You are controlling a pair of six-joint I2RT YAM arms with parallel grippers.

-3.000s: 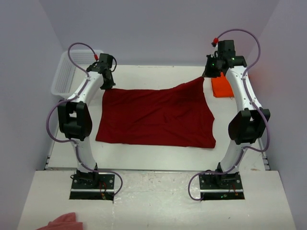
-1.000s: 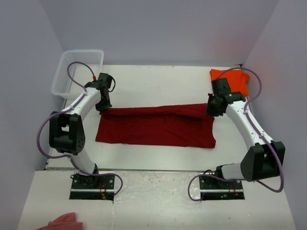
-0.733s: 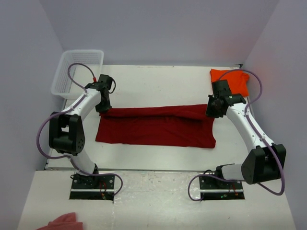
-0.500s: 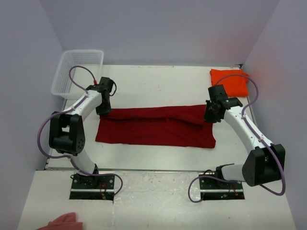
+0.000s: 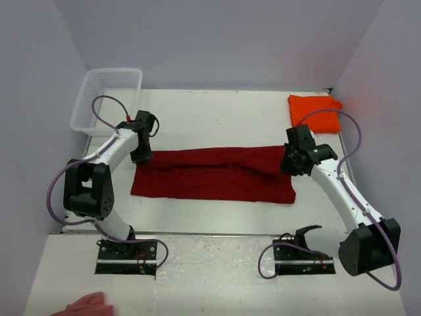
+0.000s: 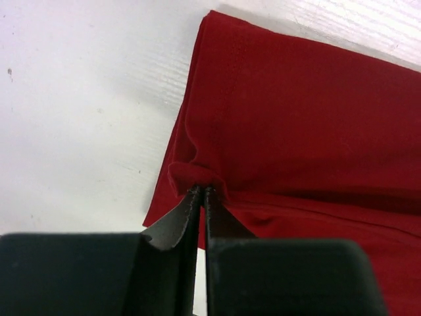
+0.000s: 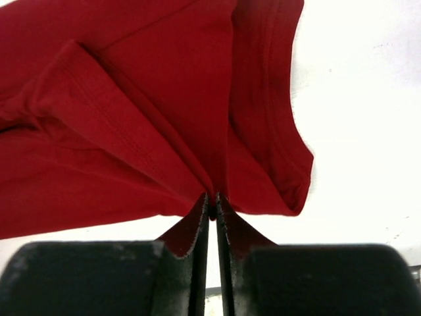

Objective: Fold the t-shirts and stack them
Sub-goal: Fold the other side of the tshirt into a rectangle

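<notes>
As jaws drew nearer, crimson shirt (image 5: 210,174) folded, narrower

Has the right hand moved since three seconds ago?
Yes. The right hand came toward the arm bases: earlier beyond the orange t-shirt, now nearer than it, pinching the red t-shirt.

Left arm (image 5: 115,143) and right arm (image 5: 339,187) extended, their fingers (image 6: 181,220) pinched shut.

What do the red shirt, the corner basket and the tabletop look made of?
Red shirt: soft matte knit, probably cotton jersey; stitched hems show and it folds limply.
Basket: white plastic, likely semi-translucent; thin gridded walls.
Tabletop: hard matte white surface, perhaps painted board; faint streaks and specks.
</notes>
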